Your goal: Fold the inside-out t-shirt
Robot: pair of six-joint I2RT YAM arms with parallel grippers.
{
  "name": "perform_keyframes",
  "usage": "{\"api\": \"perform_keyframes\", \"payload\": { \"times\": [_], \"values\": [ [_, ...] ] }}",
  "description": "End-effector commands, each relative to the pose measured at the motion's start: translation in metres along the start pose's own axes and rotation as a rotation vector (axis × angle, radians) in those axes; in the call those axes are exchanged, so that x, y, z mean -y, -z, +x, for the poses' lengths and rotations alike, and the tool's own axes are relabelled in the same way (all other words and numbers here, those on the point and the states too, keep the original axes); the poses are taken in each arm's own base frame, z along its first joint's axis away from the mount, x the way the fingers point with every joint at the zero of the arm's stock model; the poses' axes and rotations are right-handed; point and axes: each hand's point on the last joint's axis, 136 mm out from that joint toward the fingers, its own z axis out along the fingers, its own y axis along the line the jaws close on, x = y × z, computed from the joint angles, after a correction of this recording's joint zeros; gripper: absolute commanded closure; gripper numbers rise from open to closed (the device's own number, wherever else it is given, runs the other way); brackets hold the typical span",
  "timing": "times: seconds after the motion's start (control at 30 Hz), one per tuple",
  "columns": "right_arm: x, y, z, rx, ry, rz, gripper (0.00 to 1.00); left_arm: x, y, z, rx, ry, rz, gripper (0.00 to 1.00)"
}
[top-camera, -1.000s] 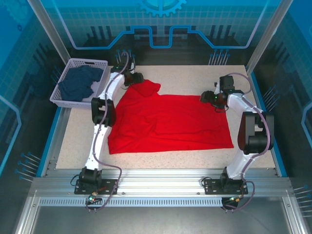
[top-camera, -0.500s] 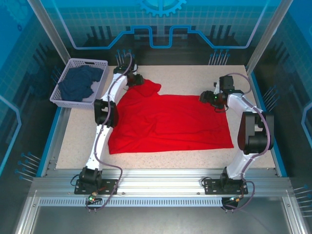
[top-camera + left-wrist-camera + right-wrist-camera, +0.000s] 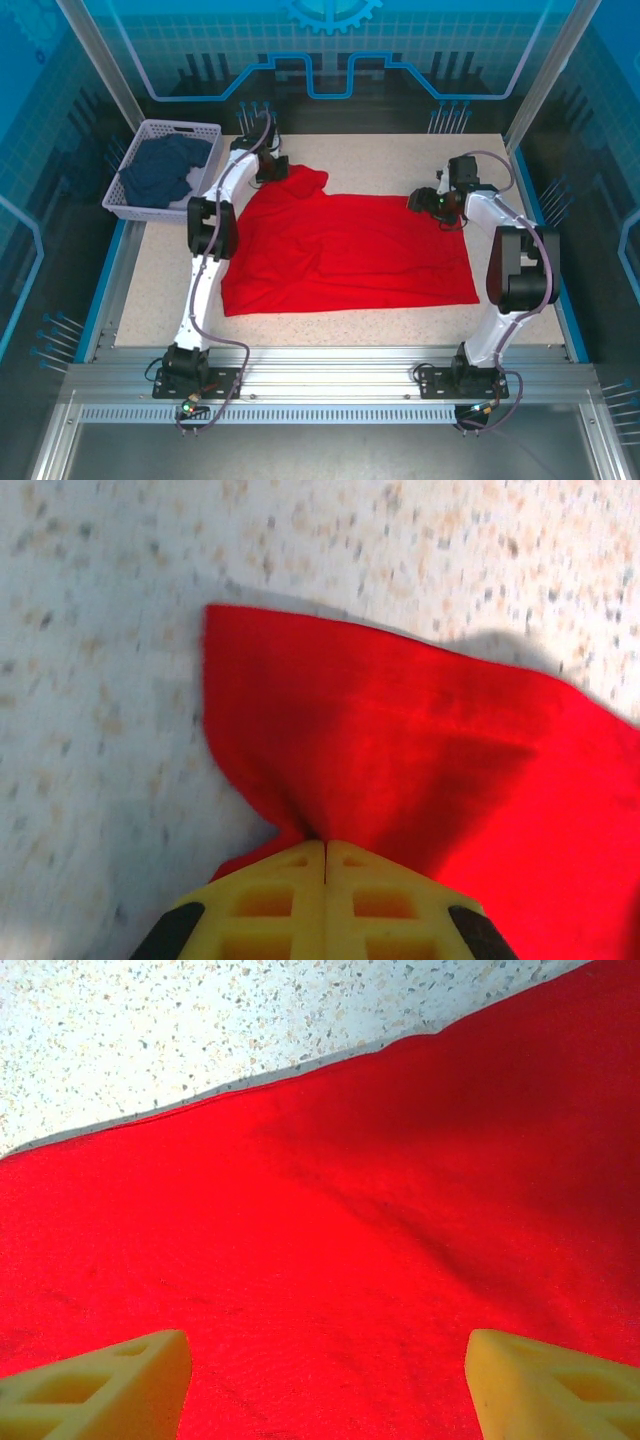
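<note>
The red inside-out t-shirt (image 3: 350, 250) lies spread flat across the middle of the table, with a bunched sleeve at its far left corner. My left gripper (image 3: 275, 170) sits at that corner. In the left wrist view its yellow jaws (image 3: 325, 845) are shut together, pinching a fold of the t-shirt (image 3: 400, 730), and the cloth puckers toward the tips. My right gripper (image 3: 415, 200) hovers at the shirt's far right edge. In the right wrist view it (image 3: 327, 1360) stands open, with flat red cloth (image 3: 350, 1210) between the fingers.
A lavender basket (image 3: 150, 130) at the far left of the table holds a dark navy garment (image 3: 160, 170). Bare speckled tabletop (image 3: 400, 155) lies beyond the shirt's far edge. Frame posts and blue panels surround the table.
My left gripper's jaws have closed onto the cloth at the far left corner. The right arm has barely moved and its jaws stay open.
</note>
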Motion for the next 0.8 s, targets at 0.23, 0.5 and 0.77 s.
{"api": "perform_keyframes", "payload": {
  "times": [0.23, 0.5, 0.77],
  "values": [
    [-0.003, -0.012, 0.001, -0.034, 0.013, -0.011, 0.26, 0.021, 0.071, -0.037, 0.15, -0.066, 0.044, 1.0],
    [0.033, -0.003, -0.032, 0.023, 0.019, 0.209, 0.27, 0.022, 0.069, -0.045, 0.187, -0.073, 0.05, 1.0],
    [0.065, -0.012, -0.048, 0.0, -0.047, 0.304, 0.3, 0.02, 0.055, -0.05, 0.188, -0.08, 0.045, 0.99]
  ]
}}
